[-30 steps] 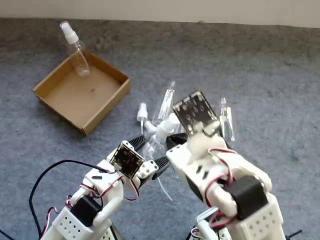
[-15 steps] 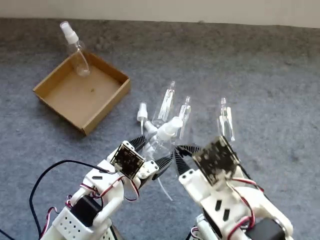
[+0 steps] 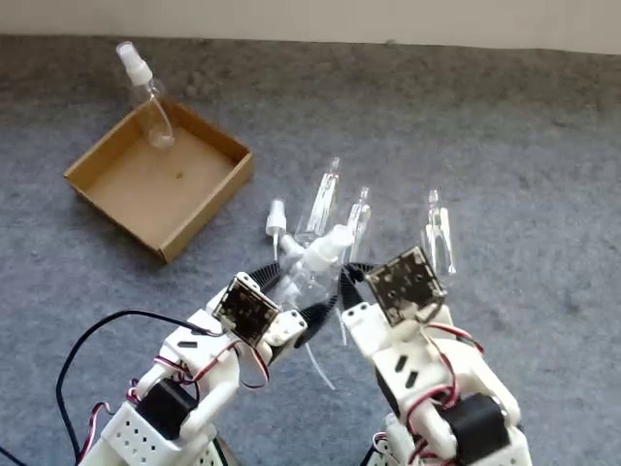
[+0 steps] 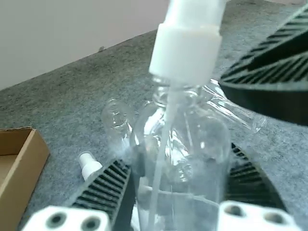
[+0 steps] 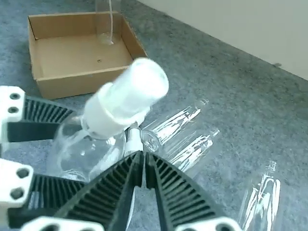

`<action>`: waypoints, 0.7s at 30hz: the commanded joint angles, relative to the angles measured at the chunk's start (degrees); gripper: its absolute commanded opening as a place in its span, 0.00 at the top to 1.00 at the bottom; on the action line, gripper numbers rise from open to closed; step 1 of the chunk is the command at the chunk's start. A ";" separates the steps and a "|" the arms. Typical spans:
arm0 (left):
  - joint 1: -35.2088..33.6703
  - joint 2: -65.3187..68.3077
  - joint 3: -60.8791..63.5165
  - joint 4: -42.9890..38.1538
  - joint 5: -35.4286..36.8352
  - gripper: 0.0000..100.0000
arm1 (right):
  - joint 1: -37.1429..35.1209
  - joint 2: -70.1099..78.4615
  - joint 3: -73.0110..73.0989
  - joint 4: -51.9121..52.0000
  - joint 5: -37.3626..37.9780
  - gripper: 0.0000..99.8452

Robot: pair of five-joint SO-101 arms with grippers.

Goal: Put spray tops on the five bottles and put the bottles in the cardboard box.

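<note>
In the high view there are five clear plastic bottles and five white spray tops. A capped bottle (image 3: 153, 112) leans in the far corner of the shallow brown cardboard box (image 3: 116, 194), at ten o'clock on the grey carpet (image 3: 524, 146). Near the centre lie the first uncapped bottle (image 3: 320, 199), the second uncapped bottle (image 3: 357, 218) and, at three o'clock of them, the third uncapped bottle (image 3: 439, 238). A loose white spray top (image 3: 276, 218) lies at nine o'clock of the first. The left gripper (image 3: 296, 291) is clamped round the held bottle (image 3: 309, 272), which carries its own fitted spray top (image 3: 335, 241). The right gripper (image 3: 347, 277) sits just beside it at three o'clock.

In the left wrist view, the left gripper (image 4: 178, 187) grips the held bottle (image 4: 192, 139) on both sides. The bottle is round and transparent, with a dip tube running down from the fitted spray top (image 4: 187, 43).

In the right wrist view, the right gripper (image 5: 144, 161) has its jaws pressed together on nothing, just beside the held bottle (image 5: 86, 144).
</note>
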 commanded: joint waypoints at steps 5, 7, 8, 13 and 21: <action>-12.70 -1.19 1.01 -5.63 -0.18 0.86 | 0.92 -0.40 9.98 -11.82 0.18 0.99; -14.29 -1.19 1.01 -6.51 -0.18 0.86 | 0.92 -0.40 11.12 -12.09 -0.09 0.99; -14.64 -1.19 1.01 -6.51 -0.18 0.86 | 0.92 -0.40 11.38 -12.09 -1.32 0.99; -14.73 -1.19 1.01 -6.59 -0.18 0.86 | 1.01 -0.40 11.38 -12.35 -7.47 0.99; -15.25 -1.19 1.01 -8.18 -0.18 0.86 | 1.01 -0.40 11.91 -12.00 -8.00 0.99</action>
